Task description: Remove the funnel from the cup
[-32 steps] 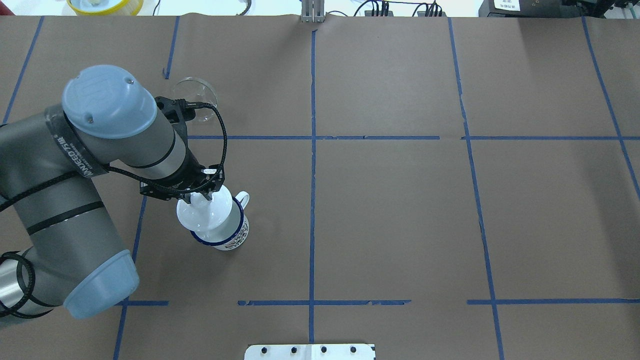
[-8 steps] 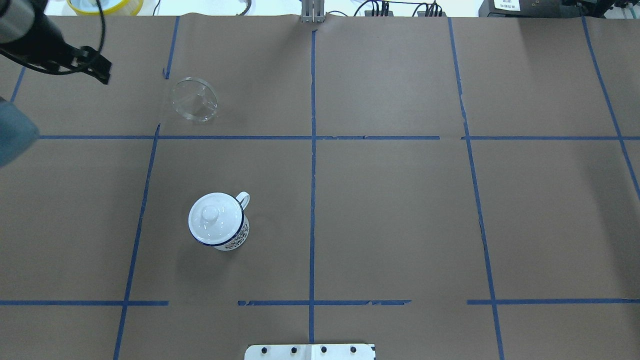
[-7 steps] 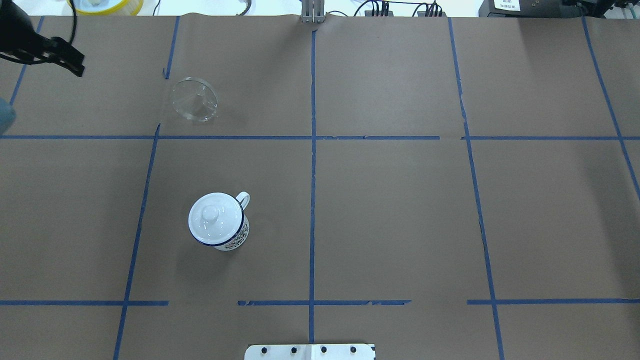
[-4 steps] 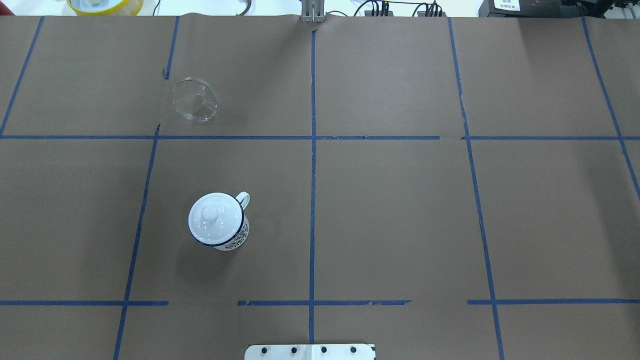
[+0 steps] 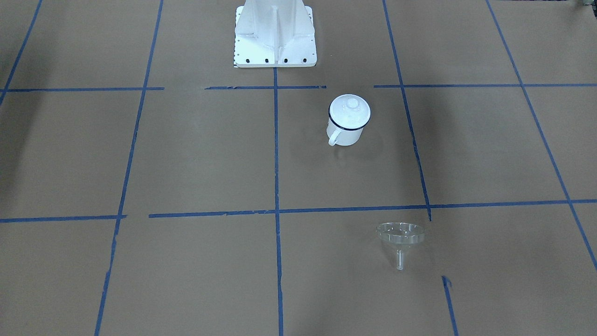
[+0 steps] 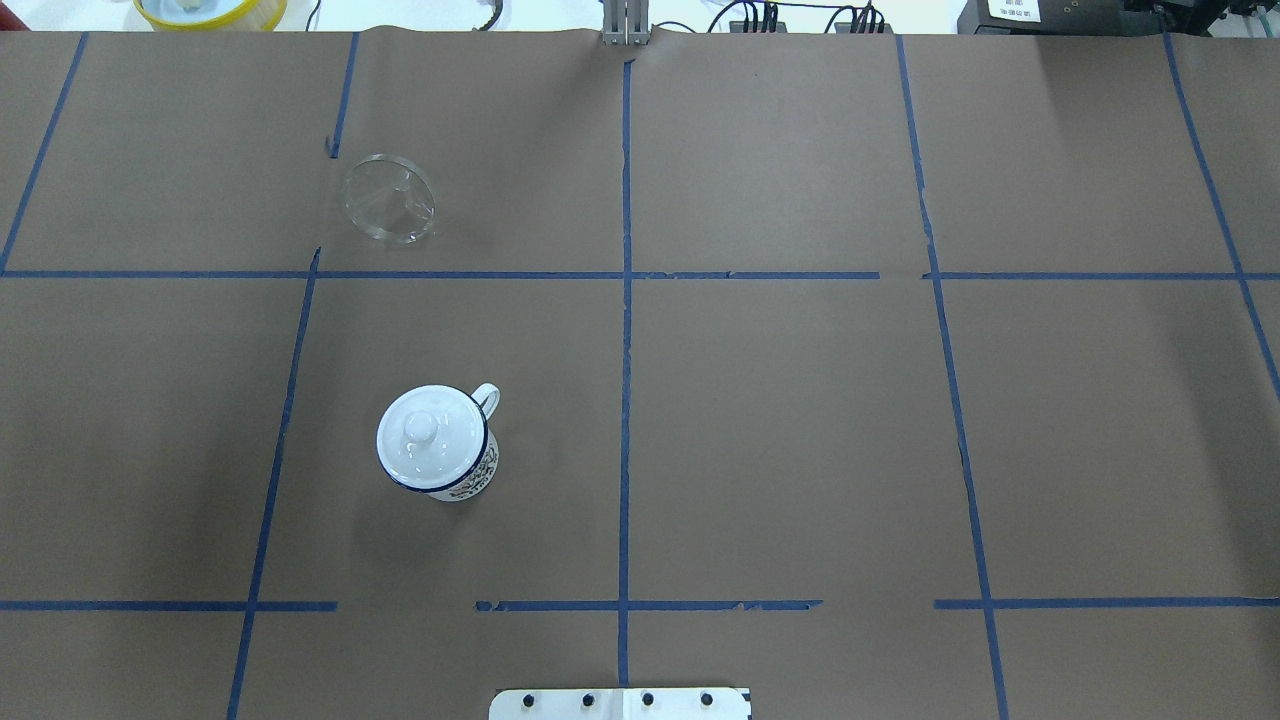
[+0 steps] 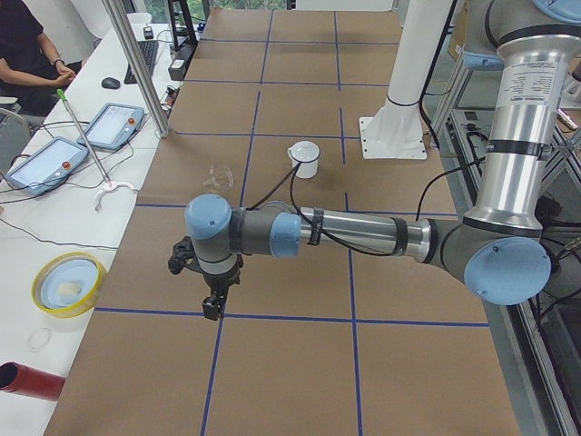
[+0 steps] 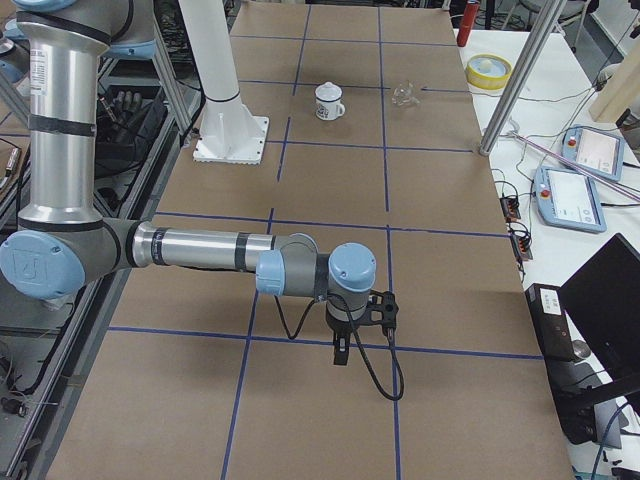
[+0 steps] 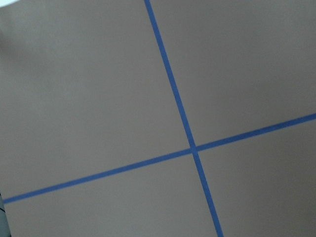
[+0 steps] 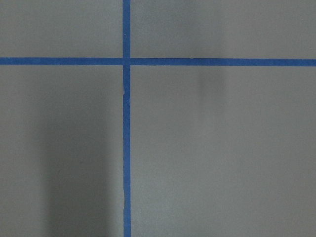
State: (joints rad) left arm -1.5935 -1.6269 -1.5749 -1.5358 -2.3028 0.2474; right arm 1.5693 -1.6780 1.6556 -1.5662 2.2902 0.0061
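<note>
The clear funnel (image 6: 390,200) lies on its side on the brown paper, far from the cup; it also shows in the front view (image 5: 401,235). The white cup (image 6: 472,482) with a dark blue rim stands upright with a white knobbed lid (image 6: 430,437) on it, handle toward the table's far side. Neither gripper is near them. The left gripper (image 7: 213,312) hangs over the table's left end and shows only in the exterior left view. The right gripper (image 8: 340,356) hangs over the right end and shows only in the exterior right view. I cannot tell whether either is open or shut.
The robot's white base plate (image 6: 620,703) sits at the near edge. A yellow-rimmed bowl (image 6: 210,10) stands beyond the far edge. Tablets (image 7: 45,163) and a metal post (image 7: 136,68) stand by the far side. Both wrist views show only paper and blue tape.
The left arm was at the lid on the cup, then drew away to the upper left and left the overhead view. The lid stays on the cup. The funnel has not moved.
</note>
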